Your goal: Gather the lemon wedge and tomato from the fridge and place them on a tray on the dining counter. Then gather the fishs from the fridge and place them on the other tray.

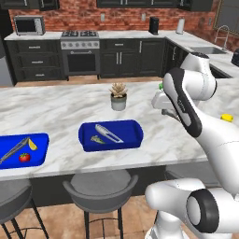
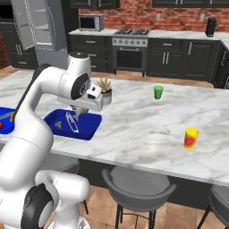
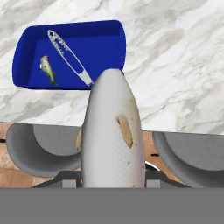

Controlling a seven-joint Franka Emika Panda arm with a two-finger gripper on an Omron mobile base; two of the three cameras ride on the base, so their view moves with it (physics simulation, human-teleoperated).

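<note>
Holding a grey-silver fish (image 3: 112, 131) lengthwise, the gripper (image 3: 112, 177) is half closed around it, its long axis pointing toward twelve o'clock. At eleven o'clock the blue tray (image 3: 111, 37) holds an olive fish (image 3: 47, 69) and silver tongs (image 3: 70, 57). Another blue tray (image 1: 43, 151) carries the tomato (image 1: 24, 157) and lemon wedge (image 1: 32, 144)

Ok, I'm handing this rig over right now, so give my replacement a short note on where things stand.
Gripper: jaws shut on the grey-silver fish, held above the dining counter edge, short of the second tray.
First tray: lemon wedge and tomato in it, beside a long silver utensil.
Second tray: olive-tan fish in it, with another utensil.
Done: lemon wedge, tomato, one fish.
Left: put the held fish in the second tray.
</note>
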